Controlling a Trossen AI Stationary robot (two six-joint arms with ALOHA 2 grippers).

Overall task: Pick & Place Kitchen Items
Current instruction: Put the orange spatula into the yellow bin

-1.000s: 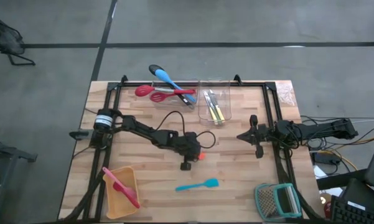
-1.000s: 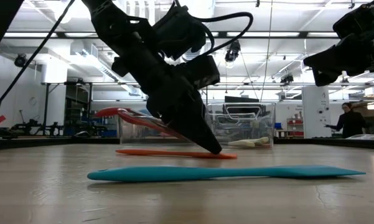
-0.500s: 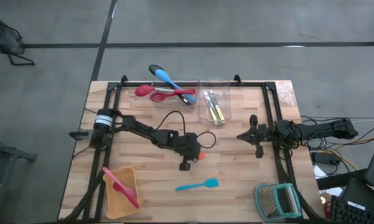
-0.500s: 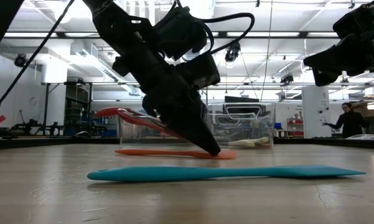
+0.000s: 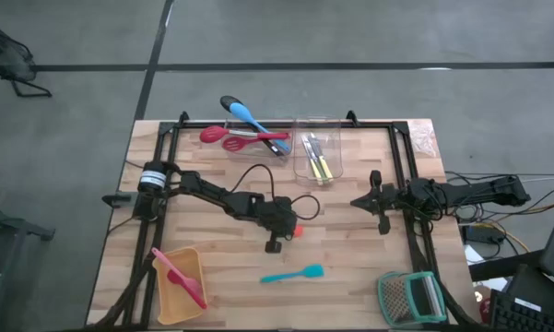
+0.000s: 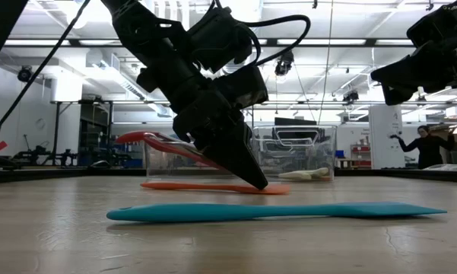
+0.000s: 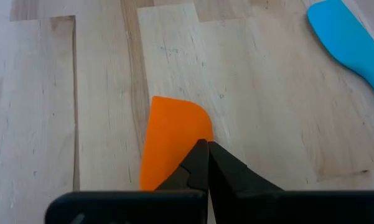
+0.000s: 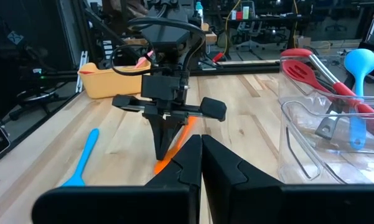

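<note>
Orange spatula (image 7: pixel 173 140) has barely shifted on the table (image 5: pixel 350 267); left pincer (image 7: pixel 205 155), pressed together at its blade, hasn't lifted it, right pincer (image 5: pixel 380 201) also closed.

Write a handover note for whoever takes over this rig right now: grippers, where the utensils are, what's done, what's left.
Left gripper: fingers shut, tips down on the orange spatula mid-table; not lifted.
Right gripper: shut, empty, waiting at the right side.
Done: red slotted spoons and blue spoon in one clear tub, yellow-handled cutlery in the other tub, pink spatula in the yellow tray.
Left: orange spatula, teal spatula.
</note>
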